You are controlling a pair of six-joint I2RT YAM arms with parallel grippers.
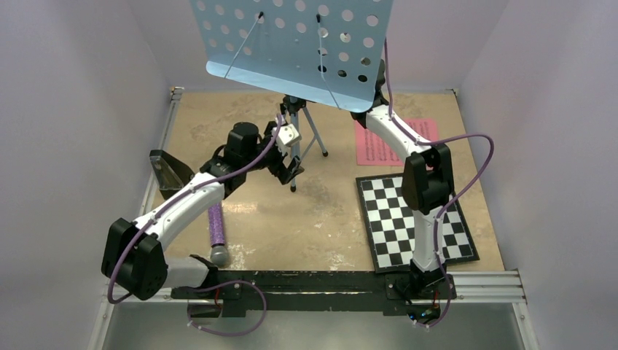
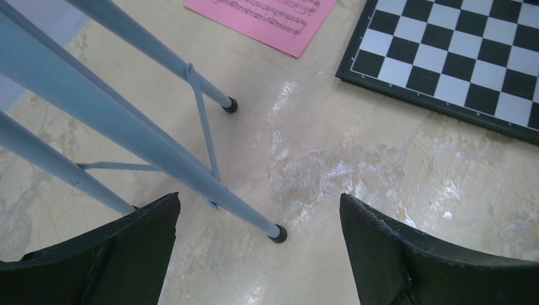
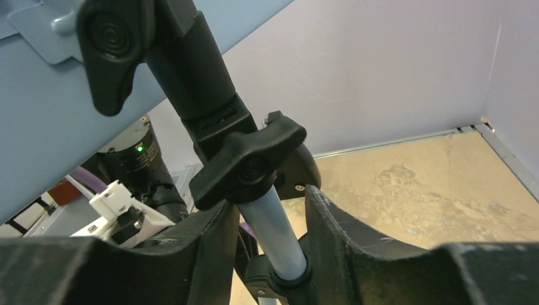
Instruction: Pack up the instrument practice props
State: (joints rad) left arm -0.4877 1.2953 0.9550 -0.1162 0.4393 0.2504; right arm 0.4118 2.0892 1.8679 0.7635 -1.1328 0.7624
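The light-blue perforated music stand (image 1: 291, 44) stands upright at the back-centre of the table (image 1: 328, 219). Its pole (image 3: 279, 235) runs vertical, its tripod legs splay on the surface, and its desk is skewed with the right end lower. The left gripper (image 2: 260, 203), jaws spread wide, hovers by one rubber-tipped foot (image 2: 277, 235). The right gripper (image 3: 267, 200) sets its jaws either side of the pole beneath a black knob (image 3: 245, 168); whether they pinch it cannot be told. A pink sheet-music page (image 1: 372, 146) lies flat just behind the checkered board (image 1: 419, 219). The table is glossy beige marble pattern, and the walls (image 1: 73, 109) are pale lilac.

walls (image 1: 73, 109): plain pale lilac | tabletop (image 1: 328, 219): beige marbled, glossy | metal rail (image 1: 495, 284): near edge
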